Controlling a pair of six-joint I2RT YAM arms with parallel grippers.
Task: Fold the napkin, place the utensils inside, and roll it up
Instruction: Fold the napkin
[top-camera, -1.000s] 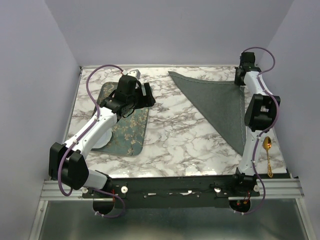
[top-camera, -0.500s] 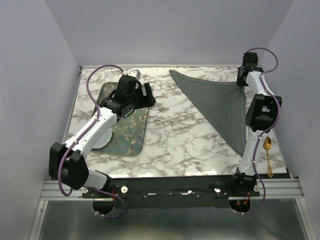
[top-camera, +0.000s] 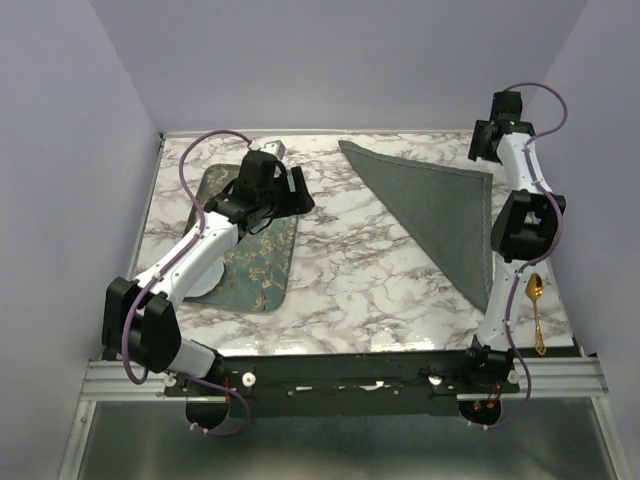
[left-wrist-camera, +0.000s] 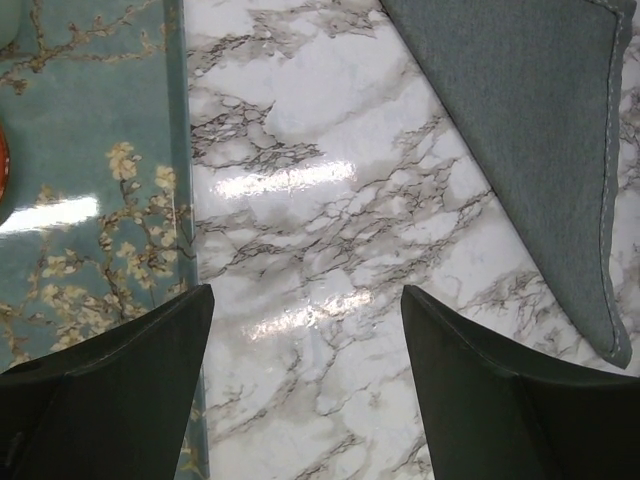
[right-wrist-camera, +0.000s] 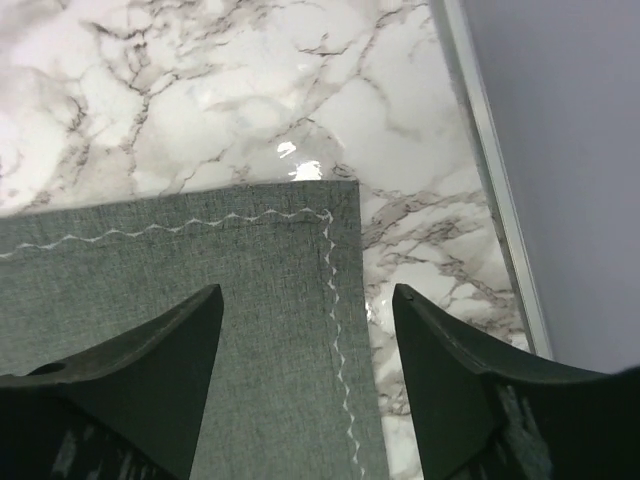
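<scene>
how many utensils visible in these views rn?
1. A gold spoon lies near the table's near right corner, apart from the folded napkin. No other cutlery shows in any view, though more could be hidden under the arms.

The napkin (top-camera: 440, 215) is plain dark grey, and a pale zigzag stitch marks its hem. The bench (top-camera: 350, 270) is glossy white marble veined in grey and brown. The tray (top-camera: 265, 272) is teal-green, patterned with cream blossoms on brown branches. The spoon (top-camera: 535, 289) is shiny gold. The left arm (top-camera: 195, 262) and right arm (top-camera: 498, 305) are white with black joints and carry purple cables (top-camera: 183, 175). The left claw (left-wrist-camera: 305, 292) and right claw (right-wrist-camera: 308, 291) are dull black. The walls (top-camera: 330, 60) are pale lavender.
</scene>
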